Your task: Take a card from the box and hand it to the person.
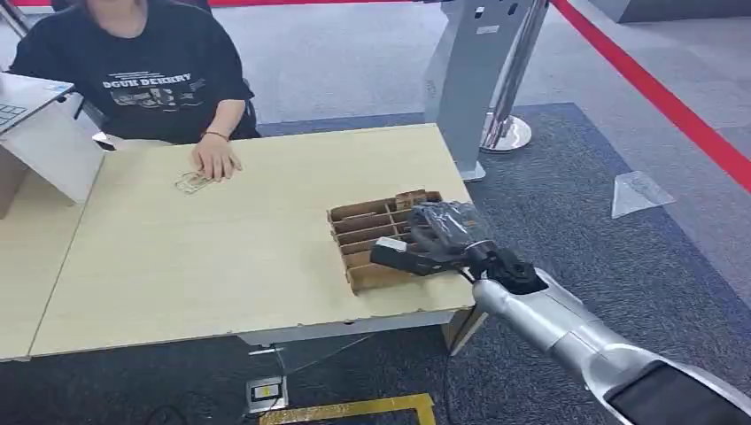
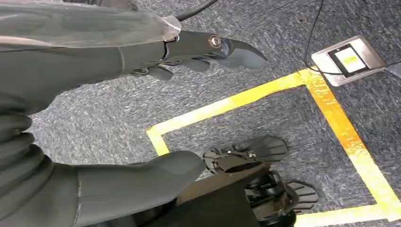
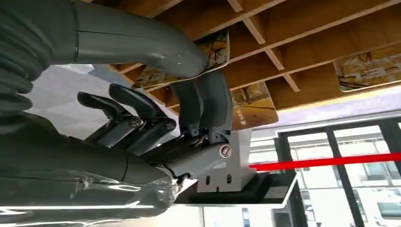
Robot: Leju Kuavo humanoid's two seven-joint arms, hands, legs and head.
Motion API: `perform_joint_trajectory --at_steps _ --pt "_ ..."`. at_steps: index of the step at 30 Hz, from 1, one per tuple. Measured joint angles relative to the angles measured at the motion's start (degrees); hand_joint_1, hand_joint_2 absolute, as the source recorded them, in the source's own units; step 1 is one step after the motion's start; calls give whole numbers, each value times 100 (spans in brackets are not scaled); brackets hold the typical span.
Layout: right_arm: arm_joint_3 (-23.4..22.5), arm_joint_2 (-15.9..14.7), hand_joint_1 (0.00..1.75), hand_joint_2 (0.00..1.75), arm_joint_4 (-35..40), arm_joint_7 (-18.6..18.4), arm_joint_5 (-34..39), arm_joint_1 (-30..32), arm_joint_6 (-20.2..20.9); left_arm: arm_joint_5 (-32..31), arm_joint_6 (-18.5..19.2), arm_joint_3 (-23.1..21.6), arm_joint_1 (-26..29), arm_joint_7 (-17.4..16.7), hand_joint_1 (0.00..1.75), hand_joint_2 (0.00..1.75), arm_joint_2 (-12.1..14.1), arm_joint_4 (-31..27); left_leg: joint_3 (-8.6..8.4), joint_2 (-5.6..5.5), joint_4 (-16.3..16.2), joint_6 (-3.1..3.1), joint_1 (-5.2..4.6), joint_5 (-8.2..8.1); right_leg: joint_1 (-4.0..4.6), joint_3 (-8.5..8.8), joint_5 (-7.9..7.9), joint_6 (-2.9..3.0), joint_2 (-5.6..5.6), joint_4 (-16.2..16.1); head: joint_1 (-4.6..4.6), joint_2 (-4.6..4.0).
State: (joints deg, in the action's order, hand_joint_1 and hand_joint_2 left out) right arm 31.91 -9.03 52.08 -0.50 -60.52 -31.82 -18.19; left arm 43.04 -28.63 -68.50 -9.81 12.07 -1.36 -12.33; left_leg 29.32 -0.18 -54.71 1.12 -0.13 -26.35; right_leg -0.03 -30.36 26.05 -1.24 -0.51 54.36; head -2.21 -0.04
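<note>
The brown compartmented box (image 1: 365, 232) stands near the table's near right corner, with cards upright in its slots. My right hand (image 1: 436, 239) reaches into its right side. In the right wrist view the thumb (image 3: 156, 45) and two fingers (image 3: 208, 101) pinch one card (image 3: 218, 48) that is still among the box's dividers (image 3: 265, 33). More cards (image 3: 253, 106) stand in neighbouring slots. My left hand (image 2: 142, 94) hangs over the carpet with its fingers apart, holding nothing. A person (image 1: 146, 75) sits across the table, one hand (image 1: 215, 162) resting flat on it.
A small flat item (image 1: 189, 183) lies by the person's hand. A laptop on a white stand (image 1: 31, 115) is at the far left. A grey kiosk post (image 1: 469, 80) and stanchion base (image 1: 507, 133) stand beyond the table's (image 1: 221, 257) right corner.
</note>
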Motion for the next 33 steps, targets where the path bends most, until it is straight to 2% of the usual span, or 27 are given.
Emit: perform_joint_trajectory --at_steps 5,10,16,19,23,26,30,33 --pt "2 -48 175 175 186 -37 -11 2 194 -2 35 0 0 0 0 175 0 0 -1 1 -1 0 0 0 0 -1 0 0 0 0 0 2" --pt "2 -182 175 175 540 -76 -88 3 558 -20 74 0 -1 0 0 175 4 0 -1 1 -2 0 0 0 0 -1 -1 0 1 0 0 2" --pt "2 -448 175 175 1203 171 -33 -79 1435 -17 103 0 -1 9 0 175 15 0 0 2 -2 0 -2 0 -1 -1 -1 -1 2 0 0 0" --pt "28 -660 175 175 1660 310 159 -217 2030 -17 105 0 1 39 0 175 24 0 0 1 -3 1 -2 1 -2 -2 -5 -4 2 0 0 0" --pt "107 -966 175 175 2322 221 503 -504 2655 0 105 0 2 107 0 175 46 0 -1 2 -5 3 -3 4 -2 -2 -5 -4 0 0 2 0" --pt "133 -1224 175 175 2809 43 851 -720 2945 0 120 0 3 111 0 175 66 0 0 2 -6 3 -5 3 -4 -2 -6 -4 2 0 2 2" --pt "136 -1538 175 175 3392 -140 964 -1033 3076 -9 140 0 -1 111 0 175 81 0 0 3 -6 3 -6 3 -5 -2 -6 -5 3 0 0 0" --pt "133 -1692 175 175 3701 -341 1003 -1294 2758 -39 151 0 -3 107 0 175 87 0 1 3 -5 3 -6 3 -5 -2 -6 -5 3 -1 0 0"
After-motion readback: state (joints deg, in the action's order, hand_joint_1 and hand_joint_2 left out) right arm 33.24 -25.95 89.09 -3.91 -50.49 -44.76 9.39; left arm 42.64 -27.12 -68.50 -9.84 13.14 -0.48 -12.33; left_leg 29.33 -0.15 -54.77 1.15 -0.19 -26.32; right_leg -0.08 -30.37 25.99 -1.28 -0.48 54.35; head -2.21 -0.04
